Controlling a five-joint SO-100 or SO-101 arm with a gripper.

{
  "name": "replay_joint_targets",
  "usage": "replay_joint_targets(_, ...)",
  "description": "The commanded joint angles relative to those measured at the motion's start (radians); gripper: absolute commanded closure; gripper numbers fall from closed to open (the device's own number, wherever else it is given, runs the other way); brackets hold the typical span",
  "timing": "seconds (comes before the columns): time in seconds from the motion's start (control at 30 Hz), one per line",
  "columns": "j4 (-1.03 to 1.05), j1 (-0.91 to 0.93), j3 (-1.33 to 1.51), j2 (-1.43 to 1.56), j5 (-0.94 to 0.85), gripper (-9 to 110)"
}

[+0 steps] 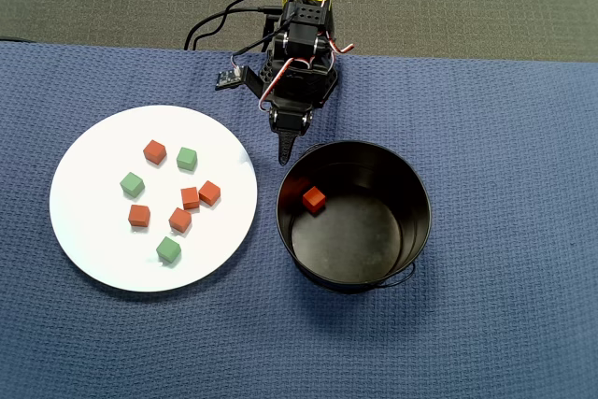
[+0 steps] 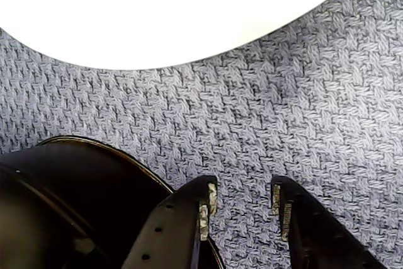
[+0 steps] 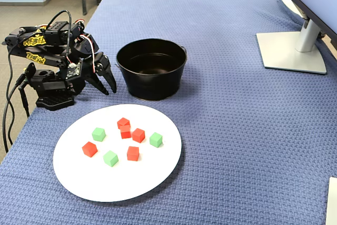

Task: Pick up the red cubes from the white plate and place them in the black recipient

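Several red cubes (image 1: 154, 150) (image 3: 138, 135) lie spread on the white plate (image 1: 93, 193) (image 3: 105, 183), mixed with three green cubes (image 1: 132, 184) (image 3: 98, 134). The black recipient (image 1: 422, 217) (image 3: 152, 82) stands to the right of the plate in the overhead view, and one red cube (image 1: 313, 198) rests on its floor. My gripper (image 1: 285, 151) (image 2: 242, 203) (image 3: 107, 85) hangs open and empty between the plate and the recipient's rim. In the wrist view only blue cloth shows between the fingertips (image 2: 208, 201), with the plate's edge (image 2: 157, 23) above and the recipient (image 2: 75, 187) at lower left.
A blue woven cloth (image 1: 505, 324) covers the table. The arm's base (image 3: 50, 96) sits near the table's left edge in the fixed view. A monitor stand (image 3: 292, 51) stands at the far right. A white object (image 3: 331, 198) shows at the bottom right corner.
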Motion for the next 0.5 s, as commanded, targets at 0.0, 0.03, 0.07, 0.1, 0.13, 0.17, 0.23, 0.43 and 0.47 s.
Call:
replay_joint_targets(0.0,0.032,0.055,-0.046,-0.015,0.029,98)
replay_joint_targets(0.03,0.031,0.055,-0.044,-0.015,0.026,97)
replay_joint_targets(0.07,0.025,0.057,-0.044,-0.015,0.02,97)
replay_joint_targets(0.1,0.017,0.06,-0.043,-0.015,0.011,97)
replay_joint_targets(0.13,0.009,0.06,-0.038,-0.015,-0.005,98)
replay_joint_targets(0.17,0.008,0.06,-0.037,-0.015,-0.015,98)
replay_joint_targets(0.23,0.002,0.064,-0.034,-0.015,-0.018,100)
replay_joint_targets(0.43,-0.002,0.077,-0.032,-0.017,-0.017,100)
replay_joint_targets(0.47,-0.003,0.078,-0.032,-0.018,-0.018,100)
